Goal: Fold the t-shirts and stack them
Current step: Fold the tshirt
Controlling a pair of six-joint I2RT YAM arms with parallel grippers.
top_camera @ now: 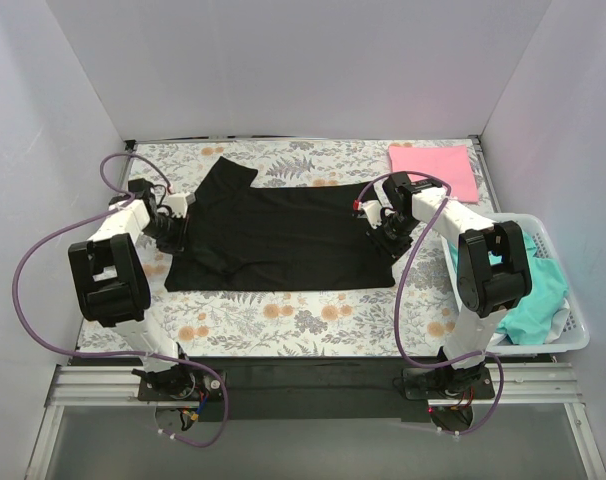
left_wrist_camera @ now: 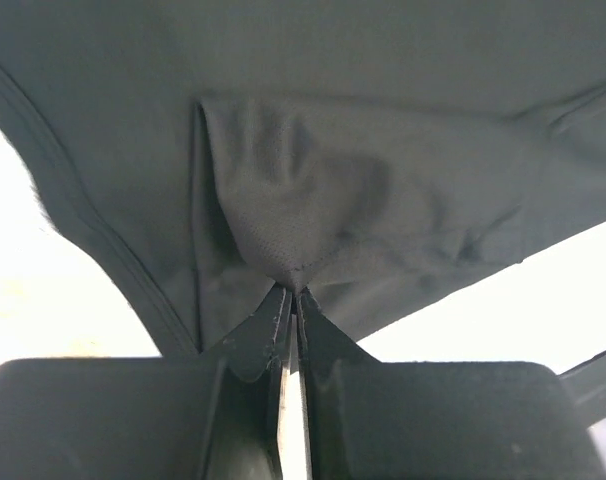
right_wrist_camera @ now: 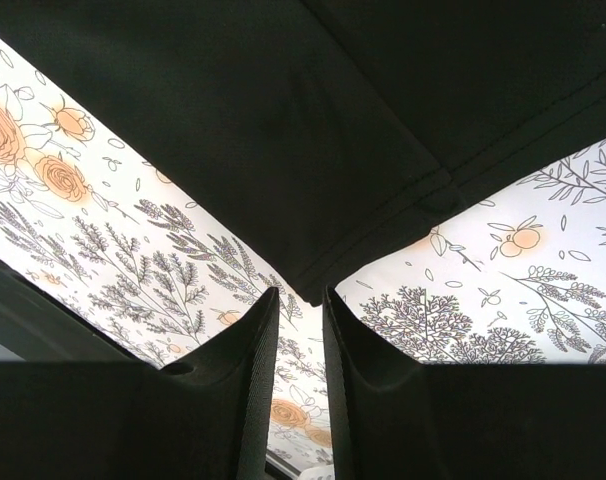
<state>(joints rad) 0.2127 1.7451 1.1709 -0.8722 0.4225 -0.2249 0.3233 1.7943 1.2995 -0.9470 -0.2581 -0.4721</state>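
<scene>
The black t-shirt (top_camera: 283,235) lies spread on the floral cloth, partly folded, with a sleeve pointing to the back left. My left gripper (top_camera: 169,228) is at the shirt's left edge and, in the left wrist view, is shut (left_wrist_camera: 293,290) on a pinch of the black fabric (left_wrist_camera: 313,190). My right gripper (top_camera: 385,236) is at the shirt's right edge. Its jaws (right_wrist_camera: 297,292) stand slightly apart, with a corner of the black shirt (right_wrist_camera: 283,120) just beyond the tips, not gripped. The folded pink t-shirt (top_camera: 434,170) lies at the back right. The teal t-shirt (top_camera: 531,292) is bunched in the basket.
A white lattice basket (top_camera: 573,330) stands at the right edge of the table, next to the right arm. The floral table cloth (top_camera: 283,320) covers the table. White walls close in the left, back and right sides.
</scene>
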